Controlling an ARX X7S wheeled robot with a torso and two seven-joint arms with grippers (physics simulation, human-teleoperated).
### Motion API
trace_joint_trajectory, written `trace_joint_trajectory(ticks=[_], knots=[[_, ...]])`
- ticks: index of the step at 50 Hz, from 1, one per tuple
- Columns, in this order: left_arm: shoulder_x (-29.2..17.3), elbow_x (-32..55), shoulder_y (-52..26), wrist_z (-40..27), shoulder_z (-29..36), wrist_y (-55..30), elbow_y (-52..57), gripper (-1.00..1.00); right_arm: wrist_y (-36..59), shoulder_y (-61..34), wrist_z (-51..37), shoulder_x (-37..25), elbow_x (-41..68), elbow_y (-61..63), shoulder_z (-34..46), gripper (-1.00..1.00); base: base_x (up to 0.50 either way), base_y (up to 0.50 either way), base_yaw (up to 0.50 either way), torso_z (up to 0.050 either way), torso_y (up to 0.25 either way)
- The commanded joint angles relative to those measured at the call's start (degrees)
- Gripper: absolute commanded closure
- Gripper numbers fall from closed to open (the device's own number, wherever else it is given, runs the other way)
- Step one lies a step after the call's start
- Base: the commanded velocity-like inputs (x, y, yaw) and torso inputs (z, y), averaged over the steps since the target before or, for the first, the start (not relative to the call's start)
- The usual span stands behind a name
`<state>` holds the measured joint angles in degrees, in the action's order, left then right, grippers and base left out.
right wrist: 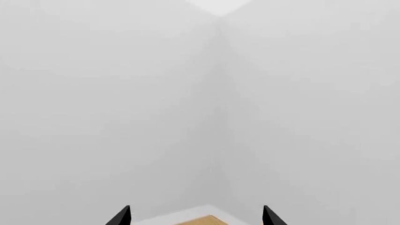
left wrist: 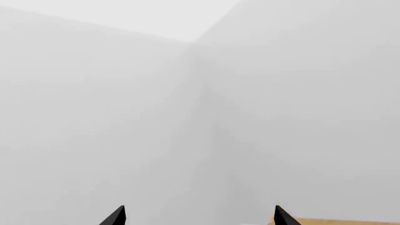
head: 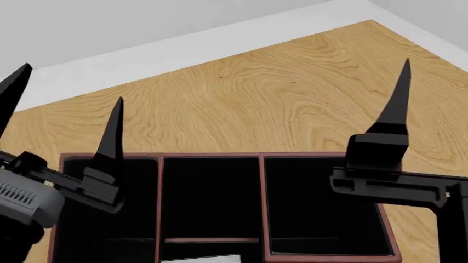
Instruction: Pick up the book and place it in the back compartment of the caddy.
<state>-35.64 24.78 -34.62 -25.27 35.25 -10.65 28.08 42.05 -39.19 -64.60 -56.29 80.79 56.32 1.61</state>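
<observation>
Both sets of jaws stand wide apart with nothing between them. The left gripper (head: pixel 66 98), at the left of the head view, points its two black tapered fingers up toward the top edge; the right gripper (head: pixel 400 109) at the right shows only one finger there, but its wrist view shows two tips spread with only pale wall between.

Below them, across the lower half of the head view, lies the dark red rectangular caddy (head: pixel 260 186) with black insides and thin red dividers, on the light wood-grain worktop (head: pixel 292 87). A white sliver (head: pixel 201 258) at the bottom edge, inside the caddy's outline, may be page edges; I cannot tell.

The thin black hardcover book is otherwise not visible in any view, so its direction, long axis and nearer arm cannot be judged. Both wrist views face blank wall.
</observation>
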Motion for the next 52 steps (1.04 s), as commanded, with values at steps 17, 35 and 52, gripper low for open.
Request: trace_joint_trajectory(ticks=[17, 35, 52], knots=[[-4.62, -3.87, 4.84, -6.30, -2.27, -0.43, 7.49, -1.00, 6.58, -12.34, -11.22, -1.57, 16.89, 3.66, -4.00, -1.00, 0.00, 0.00, 0.00, 0.000, 0.000], [-8.22, -5.21, 8.23, -10.58, -4.31, -1.86, 14.93, -1.00, 22.17, -17.19, -19.88, 6.92, 33.20, 3.47, -17.79, -1.00, 0.00, 0.00, 0.00, 0.000, 0.000], [-10.59, -5.49, 10.08, -13.10, -6.14, -2.62, 19.60, -1.00, 22.55, -20.89, -25.07, 5.35, 40.03, 3.55, -19.25, -1.00, 0.00, 0.00, 0.00, 0.000, 0.000]])
